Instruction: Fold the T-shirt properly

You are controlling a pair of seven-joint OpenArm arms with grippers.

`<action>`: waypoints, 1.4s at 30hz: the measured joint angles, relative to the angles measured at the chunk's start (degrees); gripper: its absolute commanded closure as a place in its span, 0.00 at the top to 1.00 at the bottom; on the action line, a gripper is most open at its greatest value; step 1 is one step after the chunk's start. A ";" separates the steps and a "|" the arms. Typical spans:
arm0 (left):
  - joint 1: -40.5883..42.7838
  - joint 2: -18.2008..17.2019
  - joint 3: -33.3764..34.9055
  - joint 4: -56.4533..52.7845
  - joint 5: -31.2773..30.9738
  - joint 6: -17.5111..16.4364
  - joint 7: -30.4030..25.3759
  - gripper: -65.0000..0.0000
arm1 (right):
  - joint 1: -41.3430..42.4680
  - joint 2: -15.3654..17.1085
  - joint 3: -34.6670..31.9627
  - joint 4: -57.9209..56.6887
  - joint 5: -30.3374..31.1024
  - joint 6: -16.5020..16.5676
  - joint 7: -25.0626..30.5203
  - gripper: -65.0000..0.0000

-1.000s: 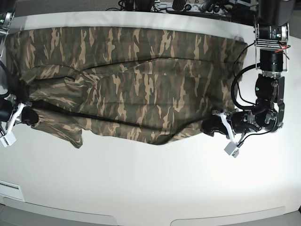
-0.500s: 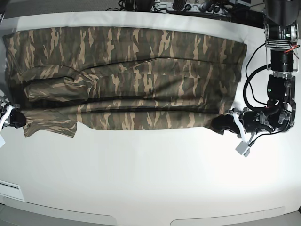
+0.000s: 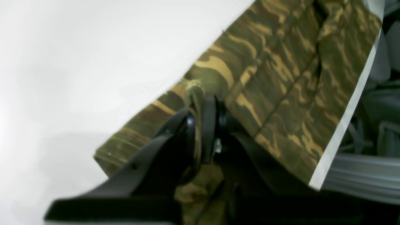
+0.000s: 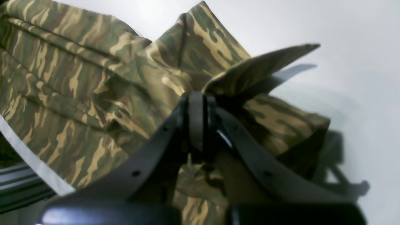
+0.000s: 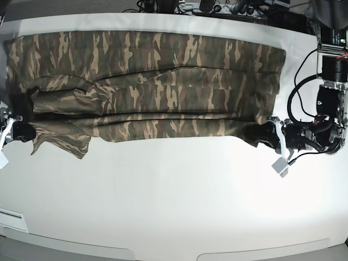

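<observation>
The camouflage T-shirt (image 5: 147, 81) lies stretched across the far half of the white table, its near part folded over in a long band. My left gripper (image 5: 255, 134) is shut on the shirt's near right corner; in the left wrist view the gripper (image 3: 203, 112) pinches a cloth fold (image 3: 193, 90). My right gripper (image 5: 23, 130) is shut on the near left corner by the sleeve; in the right wrist view the gripper (image 4: 198, 103) clamps the cloth, and a flap (image 4: 250, 68) sticks up past it. The collar is not visible.
The white table (image 5: 174, 201) spreads bare toward the front edge. Cables and equipment (image 5: 217, 6) sit behind the table's far edge. The left arm's body and cables (image 5: 321, 109) stand at the right edge.
Both grippers rose slightly, pulling the shirt's near edge taut and straight. The sagging front fold has flattened into an even band.
</observation>
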 measured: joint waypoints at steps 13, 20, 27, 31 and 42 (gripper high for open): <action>1.09 -2.91 3.52 0.02 0.17 0.00 0.13 0.00 | -5.40 2.51 0.00 0.09 1.33 0.02 0.63 0.00; 3.02 -2.78 3.37 0.37 -4.33 0.00 4.31 0.00 | -5.99 2.69 0.00 0.09 1.33 0.02 1.09 0.00; 2.84 -4.76 3.37 0.39 -7.28 0.00 4.63 0.00 | -6.05 3.48 0.00 0.07 8.15 0.02 -2.86 0.00; 2.99 -4.61 3.37 0.39 -7.39 0.00 4.63 0.00 | -6.14 3.41 0.00 0.11 8.33 0.02 -2.86 0.00; 5.66 -4.35 3.37 0.33 10.71 -0.02 -9.09 0.00 | -10.84 0.61 0.00 0.09 -2.49 0.02 2.45 0.00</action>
